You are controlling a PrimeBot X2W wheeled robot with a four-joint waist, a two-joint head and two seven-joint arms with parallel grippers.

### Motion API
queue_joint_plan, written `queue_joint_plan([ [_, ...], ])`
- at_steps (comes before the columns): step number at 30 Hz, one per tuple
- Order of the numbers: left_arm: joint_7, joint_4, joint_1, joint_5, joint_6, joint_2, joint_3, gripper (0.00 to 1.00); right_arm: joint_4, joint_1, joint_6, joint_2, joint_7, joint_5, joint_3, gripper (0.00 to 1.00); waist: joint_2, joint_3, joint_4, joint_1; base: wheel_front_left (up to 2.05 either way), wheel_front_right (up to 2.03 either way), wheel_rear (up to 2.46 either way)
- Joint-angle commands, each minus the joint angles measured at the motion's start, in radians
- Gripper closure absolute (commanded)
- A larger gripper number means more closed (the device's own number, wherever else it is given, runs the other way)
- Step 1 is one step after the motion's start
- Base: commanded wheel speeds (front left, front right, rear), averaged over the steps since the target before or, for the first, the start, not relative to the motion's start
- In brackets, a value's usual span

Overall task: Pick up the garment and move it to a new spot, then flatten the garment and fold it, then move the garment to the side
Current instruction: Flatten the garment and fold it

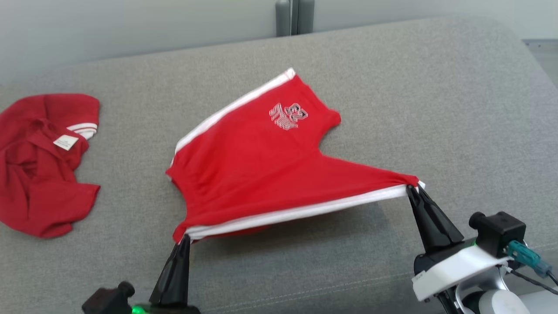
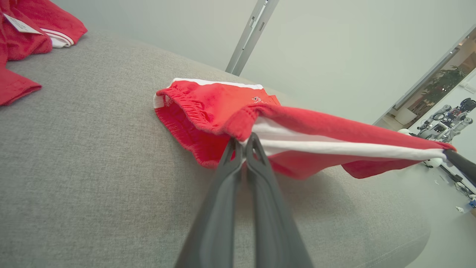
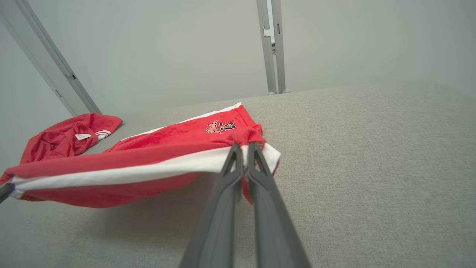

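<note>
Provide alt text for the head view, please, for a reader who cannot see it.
The left gripper and right gripper hold red shorts with white stripes stretched between them, near edge lifted above a grey cushion. A crumpled red garment lies at left.

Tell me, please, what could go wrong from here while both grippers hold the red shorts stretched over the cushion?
1. The left gripper and right gripper each pinch only a corner of the red shorts; a hard pull may slip one free.
2. The far leg rests on the grey cushion, so dragging may bunch it.
3. The crumpled red garment lies to the left; setting down there could tangle both.
</note>
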Motion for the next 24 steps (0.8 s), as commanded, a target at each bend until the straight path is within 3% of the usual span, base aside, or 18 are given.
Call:
queue_joint_plan([
  [1,-0.004,-0.021,0.04,0.01,-0.001,-0.005,0.021,1.0,-0.029,0.027,-0.002,0.003,0.015,-0.007,-0.008,1.0,0.0,-0.061,0.0,0.0001,0.0,0.0,0.0],
  [13,-0.004,-0.118,0.17,0.024,0.0,-0.006,0.007,1.0,-0.183,0.125,-0.002,0.017,0.106,-0.036,-0.03,1.0,0.0,-0.053,0.009,0.0001,0.0,0.0,0.0],
  [24,0.017,0.03,-0.02,-0.104,0.002,-0.059,-0.055,1.0,-0.009,-0.013,-0.002,-0.033,0.103,-0.038,-0.055,1.0,0.0,-0.009,0.099,0.0001,0.0,0.0,0.0],
])
